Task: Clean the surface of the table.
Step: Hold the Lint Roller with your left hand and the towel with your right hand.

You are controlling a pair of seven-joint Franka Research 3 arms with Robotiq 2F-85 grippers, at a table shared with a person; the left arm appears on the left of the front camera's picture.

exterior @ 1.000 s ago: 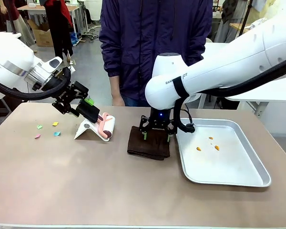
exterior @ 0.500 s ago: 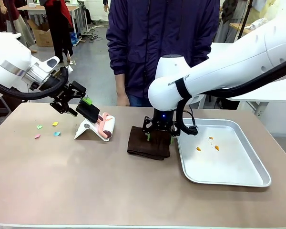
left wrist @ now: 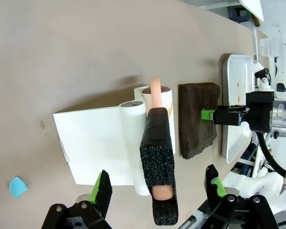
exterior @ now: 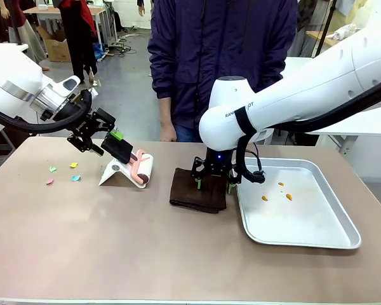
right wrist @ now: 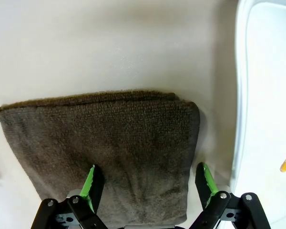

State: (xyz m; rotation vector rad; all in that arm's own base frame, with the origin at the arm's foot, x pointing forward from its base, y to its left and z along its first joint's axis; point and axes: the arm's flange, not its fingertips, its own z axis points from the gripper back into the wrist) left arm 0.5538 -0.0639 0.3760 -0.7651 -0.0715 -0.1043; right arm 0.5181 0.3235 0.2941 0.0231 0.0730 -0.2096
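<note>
- A wide brownish tabletop (exterior: 114, 254) stretches across the foreground, between two white robot arms and a person (exterior: 222, 51) in a dark jacket standing at its far edge.
- The left fingers (left wrist: 102, 188) stand wide open on either side of the black foam handle of a lint roller (left wrist: 157, 138), clear of it. The roller rests on a white stand (left wrist: 95, 143).
- The right fingers (right wrist: 92, 183), likewise spread, point down at a folded brown cloth (right wrist: 100, 138) near mid-table, one over the cloth, the other just past its edge.
- A silver tray (exterior: 305, 229) lies just beside the cloth, holding a few orange bits (exterior: 265, 197).
- Coloured paper scraps (exterior: 75, 178) dot the tabletop near the stand.
</note>
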